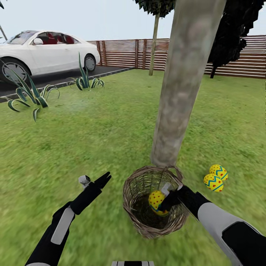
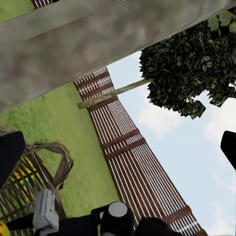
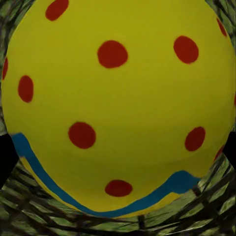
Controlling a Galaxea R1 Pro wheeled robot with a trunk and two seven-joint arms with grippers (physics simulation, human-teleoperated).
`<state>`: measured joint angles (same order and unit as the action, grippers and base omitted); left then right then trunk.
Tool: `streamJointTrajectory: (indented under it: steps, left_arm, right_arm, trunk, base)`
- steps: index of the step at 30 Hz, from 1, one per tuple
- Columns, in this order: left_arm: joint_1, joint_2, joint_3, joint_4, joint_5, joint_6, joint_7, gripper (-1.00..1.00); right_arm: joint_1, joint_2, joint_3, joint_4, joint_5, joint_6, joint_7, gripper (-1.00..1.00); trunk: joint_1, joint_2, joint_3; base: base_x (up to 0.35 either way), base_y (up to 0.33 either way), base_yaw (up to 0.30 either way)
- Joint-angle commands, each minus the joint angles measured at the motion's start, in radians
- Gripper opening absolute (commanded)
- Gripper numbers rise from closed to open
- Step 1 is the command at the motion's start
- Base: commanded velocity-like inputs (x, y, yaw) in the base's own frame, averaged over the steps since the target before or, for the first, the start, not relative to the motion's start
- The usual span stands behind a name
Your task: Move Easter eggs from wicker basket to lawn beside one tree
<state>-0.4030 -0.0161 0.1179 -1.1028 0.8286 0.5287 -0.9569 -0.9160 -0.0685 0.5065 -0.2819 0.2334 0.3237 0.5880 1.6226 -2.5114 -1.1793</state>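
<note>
The lawn carries the wicker basket at the foot of the tree. Two Easter eggs lie on the grass right of the trunk, seemingly touching each other. Spiky plants edge the grass.

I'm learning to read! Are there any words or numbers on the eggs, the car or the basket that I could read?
No, there is nothing to read here.
The egg in the basket and the two eggs on the grass have only red dots and blue zigzags, no letters.
The white car shows no badge or number plate.
The wicker basket, tree trunk and fence are bare.
</note>
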Motion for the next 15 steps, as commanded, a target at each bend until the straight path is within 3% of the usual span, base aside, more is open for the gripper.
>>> streamJointTrajectory:
  steps: [1,3,7,8,11,14,15]
  left_arm:
    - [0.000,-0.001,0.002,0.000,0.003,0.008,-0.002,1.00]
    - [0.000,-0.001,0.002,0.001,0.003,0.008,-0.002,1.00]
    - [0.000,-0.001,0.002,0.003,0.001,0.007,0.001,1.00]
    - [0.000,-0.001,0.002,0.005,0.001,0.005,0.001,1.00]
    - [0.000,-0.001,0.002,0.009,0.001,0.002,0.001,1.00]
    - [0.000,-0.002,-0.001,0.011,0.001,0.000,0.001,1.00]
    - [0.000,-0.002,-0.001,0.013,0.001,0.000,0.002,1.00]
  right_arm:
    - [0.000,-0.009,-0.016,-0.013,0.007,0.006,0.047,-1.00]
    - [0.000,-0.024,-0.054,-0.030,0.008,0.006,0.107,-1.00]
    - [0.000,-0.083,-0.087,-0.066,0.008,0.005,0.257,-1.00]
    - [0.000,-0.094,-0.121,-0.087,0.008,0.004,0.312,-1.00]
    - [0.000,-0.117,-0.221,-0.105,0.009,0.002,0.386,-1.00]
    - [0.000,-0.148,-0.254,-0.110,0.009,0.001,0.491,-1.00]
    - [0.000,-0.159,-0.285,-0.119,0.008,0.000,0.551,-1.00]
  trunk:
    - [-0.001,0.000,0.003]
    - [-0.001,0.000,0.011]
    - [-0.003,0.001,0.026]
    - [-0.004,0.002,0.030]
    - [-0.005,0.002,0.042]
    - [-0.006,0.003,0.053]
    - [-0.007,0.003,0.057]
  base:
    - [0.000,0.000,0.000]
    - [0.000,0.000,0.000]
    - [0.000,0.000,0.000]
    - [0.000,0.000,0.000]
    - [0.000,0.000,0.000]
    - [0.000,0.000,0.000]
    - [0.000,0.000,0.000]
